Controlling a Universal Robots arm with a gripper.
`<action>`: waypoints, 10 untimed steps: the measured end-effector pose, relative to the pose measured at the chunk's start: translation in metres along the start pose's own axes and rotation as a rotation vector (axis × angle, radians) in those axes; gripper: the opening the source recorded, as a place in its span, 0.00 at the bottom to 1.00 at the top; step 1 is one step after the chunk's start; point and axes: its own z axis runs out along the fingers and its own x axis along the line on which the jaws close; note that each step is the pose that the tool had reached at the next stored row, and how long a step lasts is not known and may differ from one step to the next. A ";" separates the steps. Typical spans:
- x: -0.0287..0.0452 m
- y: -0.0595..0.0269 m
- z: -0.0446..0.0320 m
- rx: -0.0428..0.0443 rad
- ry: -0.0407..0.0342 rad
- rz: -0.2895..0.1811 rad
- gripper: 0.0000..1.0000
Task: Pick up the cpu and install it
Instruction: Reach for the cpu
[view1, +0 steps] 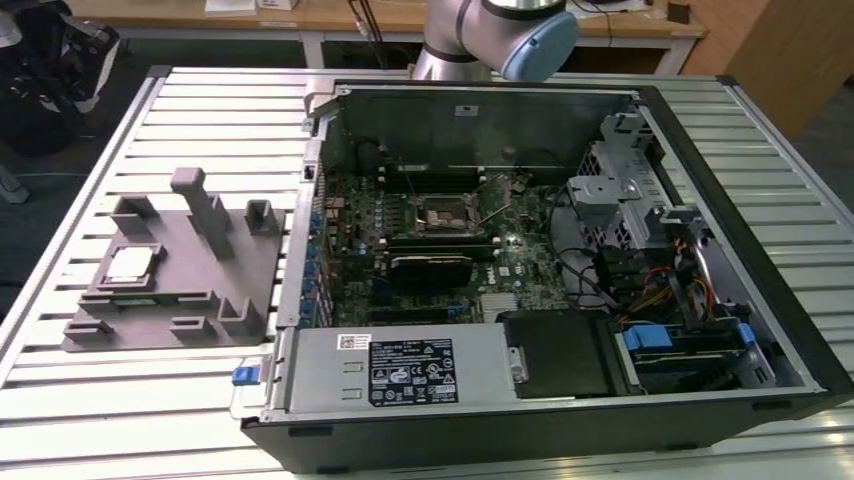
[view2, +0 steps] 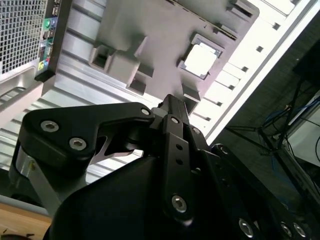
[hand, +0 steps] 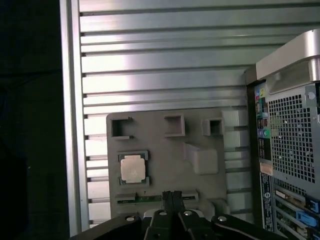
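Observation:
The cpu (view1: 130, 265), a small pale silvery square, lies flat in a recess of the grey plastic block (view1: 174, 270), on the slatted table at the exterior view's left of the open computer case. In both wrist views the cpu (hand: 133, 168) (view2: 200, 61) sits on the block (hand: 165, 145) (view2: 150, 35), well away from my gripper (hand: 173, 196) (view2: 173, 104). The two fingers are pressed together with nothing between them, so the gripper is shut and holds nothing. The motherboard's dark metal-framed socket (view1: 441, 212) lies inside the case.
The open computer case (view1: 747, 230) takes up the middle and the exterior view's right of the slatted metal table (view1: 200, 110), with drive cages, cables and a power supply (view1: 400, 368) inside. The arm's base (view1: 494, 35) stands behind the case. Upright posts rise from the grey block.

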 end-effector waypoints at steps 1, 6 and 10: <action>0.0034 -0.0002 0.0000 0.0001 0.0001 0.000 0.11; 0.0205 -0.0015 0.0004 0.0000 0.0000 0.000 0.11; 0.0351 -0.0027 0.0005 0.0001 0.0000 0.000 0.11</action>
